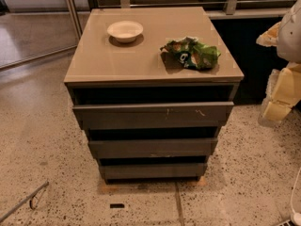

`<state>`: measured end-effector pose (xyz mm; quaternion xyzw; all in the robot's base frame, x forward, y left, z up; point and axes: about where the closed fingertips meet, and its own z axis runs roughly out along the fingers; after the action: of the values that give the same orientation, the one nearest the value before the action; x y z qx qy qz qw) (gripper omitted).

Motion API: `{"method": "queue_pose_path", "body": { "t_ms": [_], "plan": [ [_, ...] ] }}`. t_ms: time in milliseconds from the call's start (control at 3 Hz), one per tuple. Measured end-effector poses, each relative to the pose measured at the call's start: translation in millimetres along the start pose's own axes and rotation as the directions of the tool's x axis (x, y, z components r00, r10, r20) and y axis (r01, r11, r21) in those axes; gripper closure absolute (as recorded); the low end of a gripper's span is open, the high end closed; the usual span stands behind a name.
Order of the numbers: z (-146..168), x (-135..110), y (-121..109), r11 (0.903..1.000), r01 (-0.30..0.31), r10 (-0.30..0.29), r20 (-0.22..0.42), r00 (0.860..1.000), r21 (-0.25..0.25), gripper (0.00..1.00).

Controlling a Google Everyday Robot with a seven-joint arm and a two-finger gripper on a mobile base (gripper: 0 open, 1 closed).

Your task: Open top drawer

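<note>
The top drawer (153, 115) is a long flat dark grey-brown handleless front under the cabinet's tan top (127, 60). It has small pale scratch marks right of centre. A dark gap shows above it, below the top. Two narrower-looking grey fronts, the middle one (153, 147) and the bottom one (153, 171), lie beneath it. My gripper (282, 95) is at the right edge of the view, pale yellow and white, to the right of the cabinet and apart from the drawer.
A white bowl (125, 30) and a crumpled green snack bag (192, 53) lie on the cabinet top. Speckled floor surrounds the cabinet. A metal railing (178, 4) runs behind it. A thin rod (23, 202) lies on the floor at the lower left.
</note>
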<state>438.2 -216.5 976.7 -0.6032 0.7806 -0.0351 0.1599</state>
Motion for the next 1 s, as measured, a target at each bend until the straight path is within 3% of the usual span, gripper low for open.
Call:
{"method": "queue_pose_path", "body": {
  "t_ms": [667,1000],
  "plan": [
    [9.5,-1.2,-1.2,0.9996,0.011,-0.012,0.022,1.000,0.026,0.00],
    [38.2,-12.0,1.9,0.9970,0.047,-0.051,0.065,0.997,0.060,0.00]
  ]
}}
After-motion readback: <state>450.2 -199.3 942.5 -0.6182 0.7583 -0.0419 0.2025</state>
